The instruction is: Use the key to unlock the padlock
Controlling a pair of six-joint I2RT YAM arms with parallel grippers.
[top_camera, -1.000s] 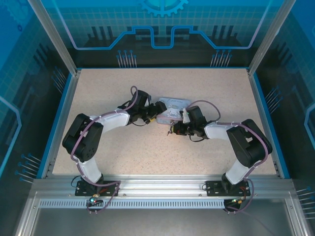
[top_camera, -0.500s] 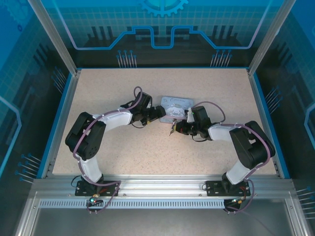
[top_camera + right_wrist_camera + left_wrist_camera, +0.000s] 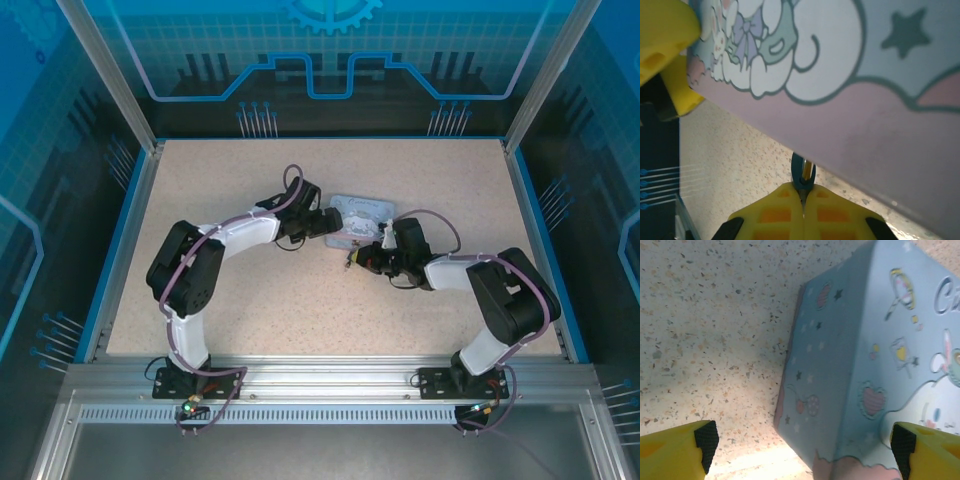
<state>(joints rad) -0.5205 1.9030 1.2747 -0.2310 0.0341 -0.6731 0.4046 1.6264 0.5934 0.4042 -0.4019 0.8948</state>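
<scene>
My right gripper (image 3: pixel 803 192) (image 3: pixel 352 258) is shut on the key (image 3: pixel 803 172), a thin dark sliver with a brassy strip that pokes out past the fingertips. The key's tip is right at the lower edge of the pale blue cartoon tin (image 3: pixel 865 75), and it shows as a dark speck (image 3: pixel 346 263) from above. My left gripper (image 3: pixel 805 440) (image 3: pixel 325 222) is open, its yellow fingertips (image 3: pixel 680 450) spread either side of the tin's near corner (image 3: pixel 850 365) without touching it. The padlock is hidden.
The tin (image 3: pixel 360 215) lies flat on the speckled tabletop (image 3: pixel 250 300) between the two arms. My left gripper's yellow fingers (image 3: pixel 665 35) appear at the tin's far end in the right wrist view. Blue frame walls (image 3: pixel 130 230) ring the table.
My left gripper has moved right and farther back up to the tin's left end and opened a little wider. The right gripper, still shut on the key, has shifted slightly back.
</scene>
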